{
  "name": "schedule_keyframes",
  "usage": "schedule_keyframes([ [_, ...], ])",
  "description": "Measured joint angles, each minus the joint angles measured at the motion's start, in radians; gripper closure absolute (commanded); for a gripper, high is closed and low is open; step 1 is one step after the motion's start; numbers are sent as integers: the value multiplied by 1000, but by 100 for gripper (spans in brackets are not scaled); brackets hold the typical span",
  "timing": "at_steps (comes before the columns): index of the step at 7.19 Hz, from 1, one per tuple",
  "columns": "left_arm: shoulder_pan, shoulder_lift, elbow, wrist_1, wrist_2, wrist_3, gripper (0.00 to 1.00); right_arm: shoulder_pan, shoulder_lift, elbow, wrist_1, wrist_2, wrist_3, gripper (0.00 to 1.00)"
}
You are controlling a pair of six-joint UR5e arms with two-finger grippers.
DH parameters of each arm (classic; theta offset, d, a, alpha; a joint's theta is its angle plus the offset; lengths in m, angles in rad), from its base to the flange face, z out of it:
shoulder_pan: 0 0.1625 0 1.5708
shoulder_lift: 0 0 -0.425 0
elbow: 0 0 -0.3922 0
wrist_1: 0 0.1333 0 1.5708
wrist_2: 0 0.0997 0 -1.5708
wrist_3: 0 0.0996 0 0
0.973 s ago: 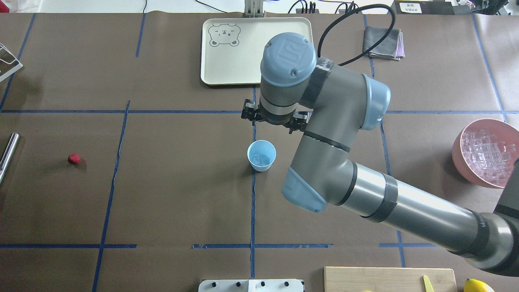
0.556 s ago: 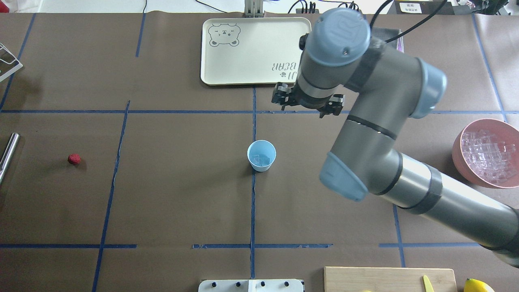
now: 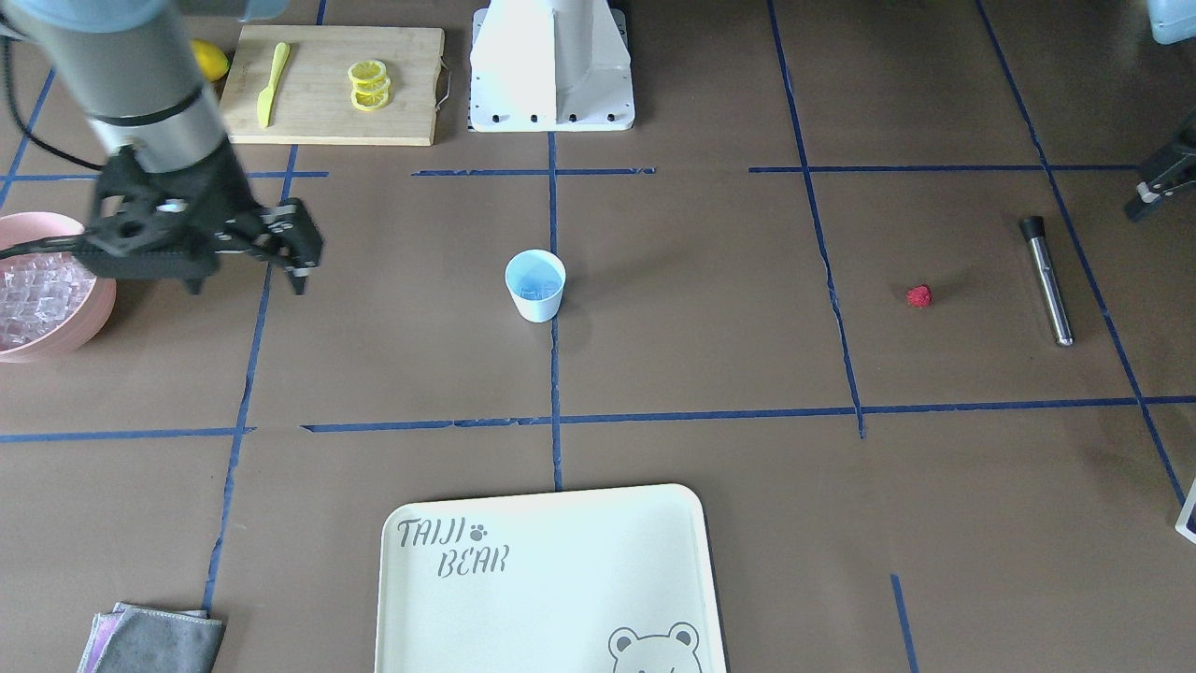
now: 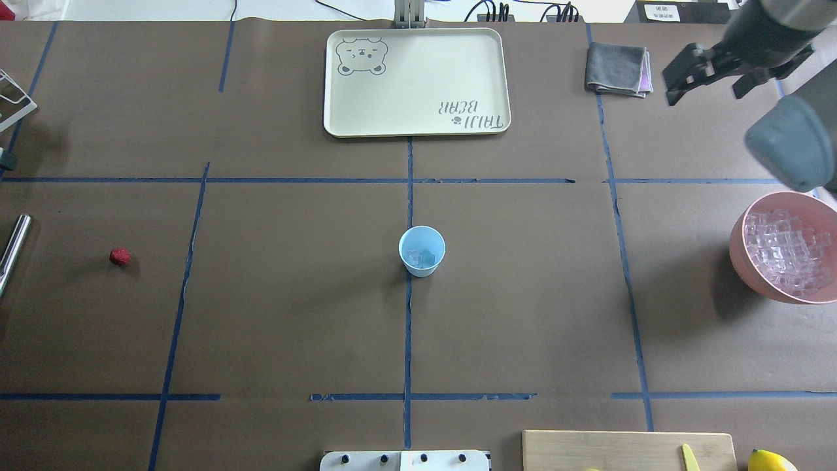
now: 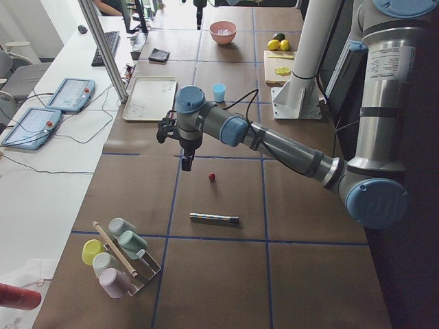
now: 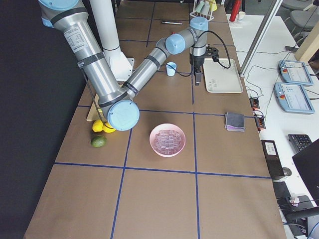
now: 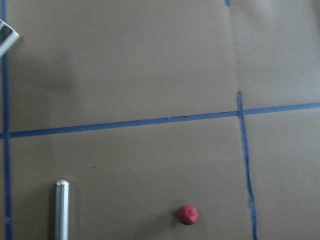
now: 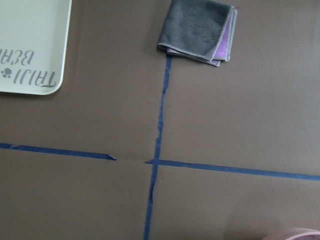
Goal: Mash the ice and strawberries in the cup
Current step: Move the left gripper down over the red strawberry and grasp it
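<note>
Few ice cubes point(image 4: 418, 256) (count unclear) show faintly inside the cup point(image 4: 426, 270).

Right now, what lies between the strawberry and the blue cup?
Nothing stands there. In the overhead view, only bare brown table cover, crossed by one blue tape line, separates the strawberry from the cup.

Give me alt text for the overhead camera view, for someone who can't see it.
A light blue cup holding ice stands mid-table. A red strawberry lies far left, a pink bowl of ice far right, and the right gripper hangs open at upper right.
</note>
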Motion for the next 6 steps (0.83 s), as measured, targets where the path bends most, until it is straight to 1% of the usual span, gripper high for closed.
schedule_keyframes([
  [1,81,-2,2,-66,51,-116,0,73,-46,-27,1,41,-128,1],
  [2,164,-5,10,-109,131,-215,0,124,-78,-59,9,58,-220,1],
  [3,221,-10,34,-140,209,-267,0,163,-113,-86,37,72,-282,1],
  [4,250,-14,85,-191,257,-289,0,194,-172,-105,93,97,-321,1],
  [6,276,-18,222,-345,289,-343,0,247,-317,-136,251,149,-360,1],
])
